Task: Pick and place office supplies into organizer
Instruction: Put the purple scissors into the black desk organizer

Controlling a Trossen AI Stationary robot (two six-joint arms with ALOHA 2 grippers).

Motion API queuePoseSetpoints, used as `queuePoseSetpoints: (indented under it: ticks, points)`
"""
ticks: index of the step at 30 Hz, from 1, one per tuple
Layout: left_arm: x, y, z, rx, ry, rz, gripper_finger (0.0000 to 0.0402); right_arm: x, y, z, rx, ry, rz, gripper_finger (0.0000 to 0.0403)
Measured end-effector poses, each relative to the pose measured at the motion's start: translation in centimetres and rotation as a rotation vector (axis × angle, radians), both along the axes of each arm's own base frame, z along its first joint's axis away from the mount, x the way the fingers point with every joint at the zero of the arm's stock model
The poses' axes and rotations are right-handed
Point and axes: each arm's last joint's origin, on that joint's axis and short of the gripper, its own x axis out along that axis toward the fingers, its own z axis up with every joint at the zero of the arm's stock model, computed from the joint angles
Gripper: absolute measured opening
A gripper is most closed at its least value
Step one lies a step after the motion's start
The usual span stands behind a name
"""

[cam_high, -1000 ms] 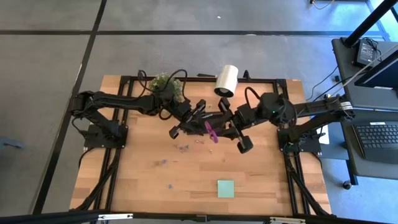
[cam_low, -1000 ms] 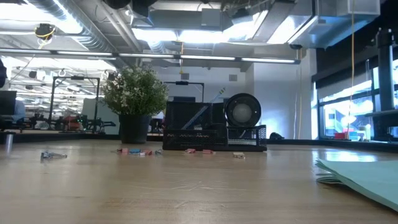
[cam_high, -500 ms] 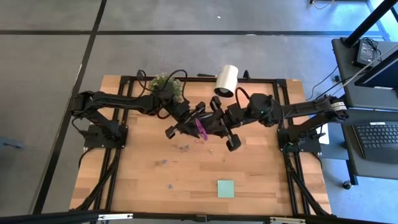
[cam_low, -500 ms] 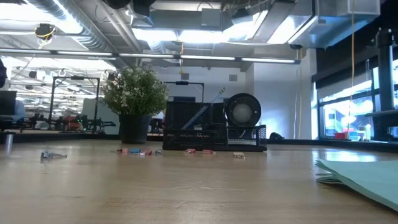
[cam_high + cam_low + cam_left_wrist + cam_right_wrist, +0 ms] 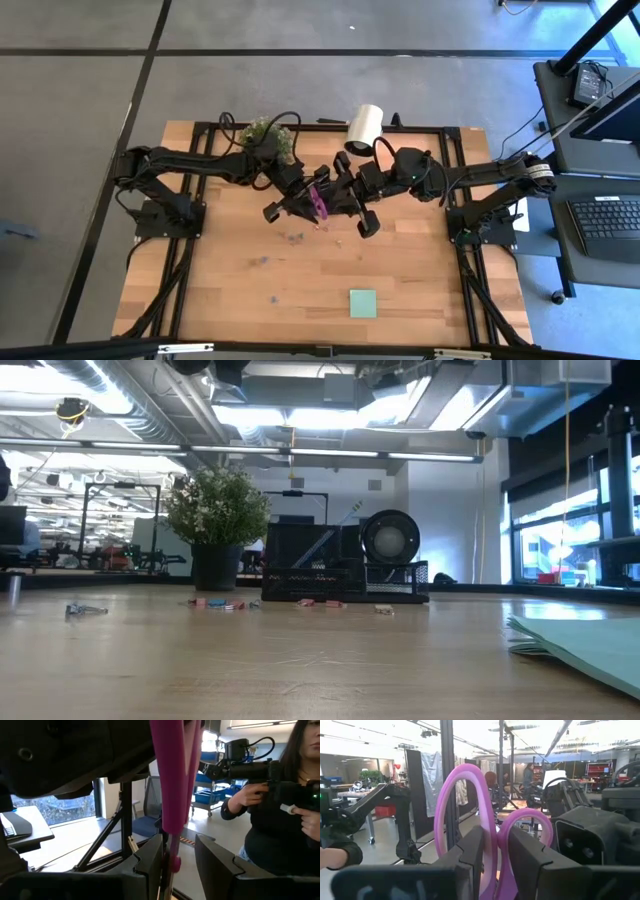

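The purple-handled plastic scissors [image 5: 318, 203] stood between both pincers, above the table's far middle. The right gripper [image 5: 496, 851] clasped a handle loop between its fingers, long axis running away from it. The left gripper [image 5: 176, 857] stood around the blade end, narrowly open.
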Motion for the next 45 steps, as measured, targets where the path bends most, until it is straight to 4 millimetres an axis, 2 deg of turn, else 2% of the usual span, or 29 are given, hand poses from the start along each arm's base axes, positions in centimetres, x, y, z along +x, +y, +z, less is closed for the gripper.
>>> queuePoseSetpoints:
  ticks: [12,21,28,36,41,45]
  points:
    - [-0.1,0.8,0.0,0.023,-0.021,0.011,0.0034,0.0,-0.4,0.0,0.012,0.007,0.011,0.0081]
    - [-0.1,0.8,0.0,0.021,-0.018,0.011,0.0040,0.0,-0.4,0.0,0.074,0.031,0.024,0.0093]
    - [-0.1,0.8,0.0,0.022,-0.019,0.008,0.0035,0.0,-0.4,0.0,0.085,0.042,0.027,0.0139]
    - [-0.1,0.8,0.0,0.021,-0.018,0.009,0.0035,-0.2,-0.4,-0.2,0.081,0.077,0.025,0.0229]
    - [-0.1,0.8,0.0,0.011,-0.007,0.007,0.0038,-1.4,-0.5,0.3,0.012,0.115,0.007,0.0268]
    - [-0.1,0.8,0.0,0.009,-0.005,0.008,0.0036,-3.4,-0.7,1.5,-0.036,0.118,-0.036,0.0277]
